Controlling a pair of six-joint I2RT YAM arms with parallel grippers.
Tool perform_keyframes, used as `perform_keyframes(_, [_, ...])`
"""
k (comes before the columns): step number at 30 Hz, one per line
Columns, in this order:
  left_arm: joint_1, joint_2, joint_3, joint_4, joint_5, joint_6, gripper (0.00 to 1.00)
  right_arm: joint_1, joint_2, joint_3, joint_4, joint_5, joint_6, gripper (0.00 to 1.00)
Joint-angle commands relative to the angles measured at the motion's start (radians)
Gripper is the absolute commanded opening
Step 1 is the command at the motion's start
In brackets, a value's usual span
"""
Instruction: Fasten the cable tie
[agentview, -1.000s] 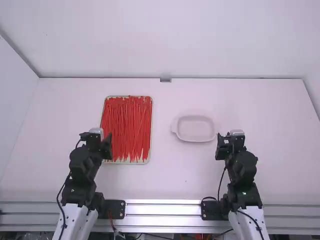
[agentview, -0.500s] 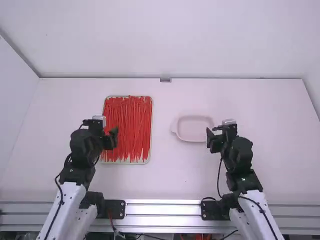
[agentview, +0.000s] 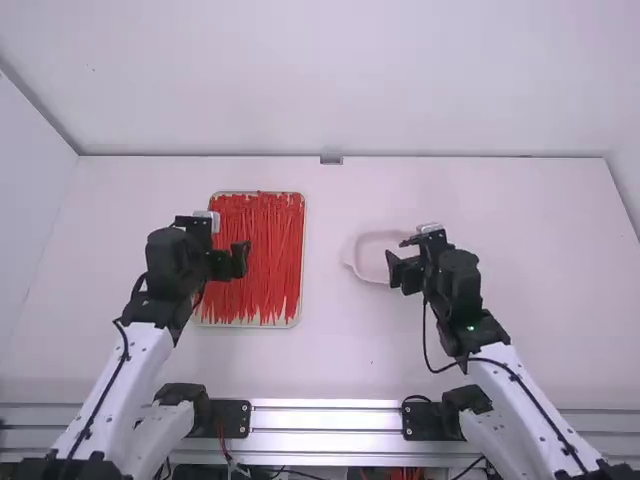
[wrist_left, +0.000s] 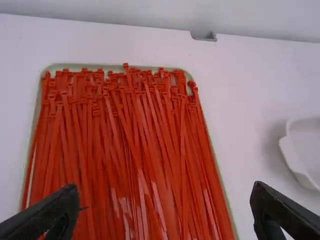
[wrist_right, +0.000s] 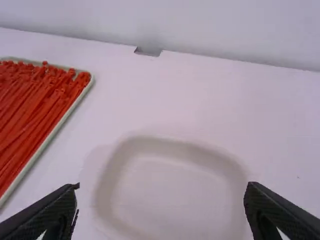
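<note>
A white table (agentview: 500, 200) meets white walls (agentview: 320, 70), a grey bracket (agentview: 331, 158) at its far edge.

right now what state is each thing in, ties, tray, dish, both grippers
cable ties: straight, unfastened, piled on the tray
tray: flat on the table, full of ties
white dish: upright, empty
left gripper: open, empty, over the ties
right gripper: open, empty, over the dish
</note>
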Motion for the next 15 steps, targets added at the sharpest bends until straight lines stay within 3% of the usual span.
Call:
perform_keyframes(1, [0.008,0.03,0.044,0.0,0.035,-0.011,0.92,0.01,0.029,0.048,0.012,-0.002,0.002,0.92])
perform_keyframes(8, [0.01,0.084,0.079,0.054,0.136,-0.017,0.97,0.026,0.08,0.073,0.01,-0.038,0.009,0.97])
perform_keyframes(15, [0.01,0.101,0.089,0.063,0.133,0.028,0.99,0.031,0.081,0.08,-0.009,-0.093,0.01,0.99])
